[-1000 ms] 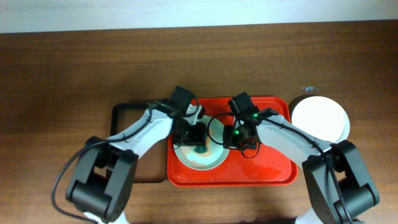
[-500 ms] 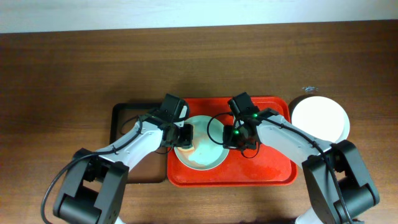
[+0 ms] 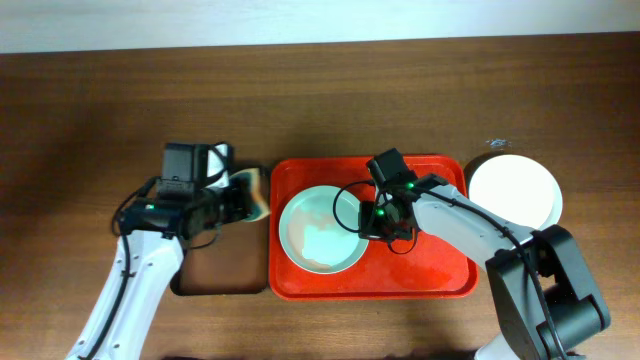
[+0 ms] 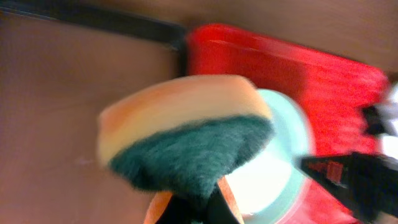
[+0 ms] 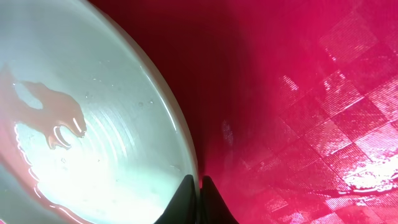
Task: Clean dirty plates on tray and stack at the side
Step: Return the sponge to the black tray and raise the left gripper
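Observation:
One pale mint plate [image 3: 318, 230] lies on the red tray [image 3: 430, 270], wet, with a faint reddish film at its centre. My right gripper [image 3: 370, 222] is shut on the plate's right rim; the right wrist view shows its fingers [image 5: 194, 186] pinching the rim of the plate [image 5: 93, 124] over the tray [image 5: 298, 93]. My left gripper [image 3: 240, 198] is shut on a yellow and green sponge [image 3: 256, 190], left of the red tray. In the left wrist view the sponge [image 4: 186, 140] fills the middle above the fingers [image 4: 196, 202], with the plate [image 4: 283, 168] behind it.
A smaller brown tray with a black rim [image 3: 215, 268] lies left of the red tray, under my left arm. More pale plates [image 3: 515, 190] sit on the table just right of the red tray; I cannot tell their number.
My left gripper has lifted the sponge off the plate and pulled back left, off the red tray and over the brown tray. The right gripper has stayed on the plate's rim.

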`<state>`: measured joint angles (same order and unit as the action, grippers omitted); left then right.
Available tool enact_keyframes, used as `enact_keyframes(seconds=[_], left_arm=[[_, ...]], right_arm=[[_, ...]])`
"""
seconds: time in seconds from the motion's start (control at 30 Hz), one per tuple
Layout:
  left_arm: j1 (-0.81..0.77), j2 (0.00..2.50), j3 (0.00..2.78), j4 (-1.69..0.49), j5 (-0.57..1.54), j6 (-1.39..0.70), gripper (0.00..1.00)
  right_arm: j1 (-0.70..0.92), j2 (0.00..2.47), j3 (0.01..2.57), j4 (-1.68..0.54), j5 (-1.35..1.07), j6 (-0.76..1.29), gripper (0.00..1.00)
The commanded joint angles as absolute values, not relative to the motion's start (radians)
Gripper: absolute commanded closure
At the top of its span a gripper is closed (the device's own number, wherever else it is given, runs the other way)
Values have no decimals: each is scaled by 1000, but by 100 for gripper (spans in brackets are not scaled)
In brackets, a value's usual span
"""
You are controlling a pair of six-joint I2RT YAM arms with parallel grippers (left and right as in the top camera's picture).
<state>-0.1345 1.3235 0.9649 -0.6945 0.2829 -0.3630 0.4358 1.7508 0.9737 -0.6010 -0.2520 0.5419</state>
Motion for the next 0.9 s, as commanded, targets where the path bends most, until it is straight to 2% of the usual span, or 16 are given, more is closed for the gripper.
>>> enact_keyframes(seconds=[0.0, 0.2, 0.23, 0.27, 0.3, 0.43, 0.47, 0.87], left_arm=[[-102, 1358, 947, -788, -20, -316, 100], [-102, 1588, 867, -713, 25, -252, 100], [-102, 1587, 869, -714, 50, -251, 92], [-102, 1580, 898, -737, 86, -252, 52], [-102, 1569, 949, -781, 130, -252, 35], [-102, 1501, 1192, -942, 146, -252, 32], [-102, 1445, 1264, -959, 49, -252, 0], [-102, 1398, 1267, -960, 11, -252, 1]], right_arm=[[445, 1742, 963, -602, -242, 532, 96], [445, 1742, 963, -601, -242, 532, 96], [445, 1742, 963, -600, -242, 532, 96], [445, 1742, 963, -598, -243, 532, 95], [445, 1742, 963, -598, -243, 532, 95], [445, 1742, 963, -598, -243, 532, 94], [445, 1742, 963, -598, -242, 532, 94], [445, 1742, 963, -590, -239, 532, 96]])
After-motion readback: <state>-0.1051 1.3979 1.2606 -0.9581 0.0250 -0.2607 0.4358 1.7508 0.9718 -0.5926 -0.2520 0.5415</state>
